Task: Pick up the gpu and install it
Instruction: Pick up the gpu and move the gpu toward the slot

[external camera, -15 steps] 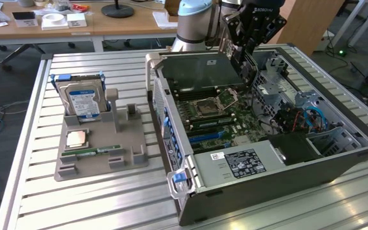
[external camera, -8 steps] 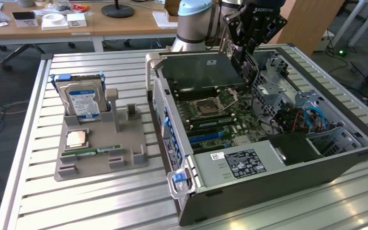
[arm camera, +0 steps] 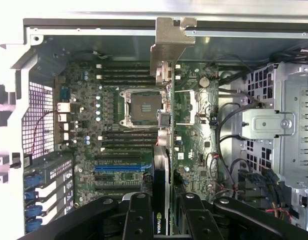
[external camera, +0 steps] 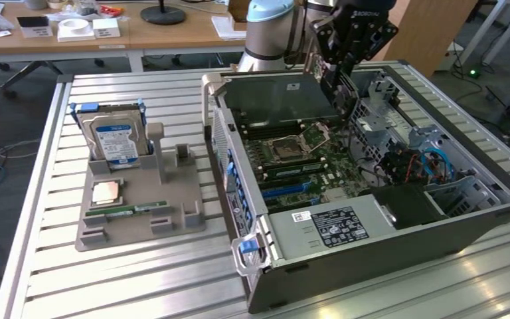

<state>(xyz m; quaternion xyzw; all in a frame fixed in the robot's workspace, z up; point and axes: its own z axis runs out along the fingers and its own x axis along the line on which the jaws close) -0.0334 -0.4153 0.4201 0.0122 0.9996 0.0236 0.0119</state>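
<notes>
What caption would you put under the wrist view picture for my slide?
The pincer holds the gpu edge-on over the motherboard inside the open computer case.

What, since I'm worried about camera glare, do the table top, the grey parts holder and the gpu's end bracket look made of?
The table top: likely bare aluminium slats, silvery with bright reflections.
The grey parts holder: probably matte plastic, uniformly dull, no highlights.
The gpu's end bracket: seemingly thin folded sheet metal, satin sheen.
</notes>
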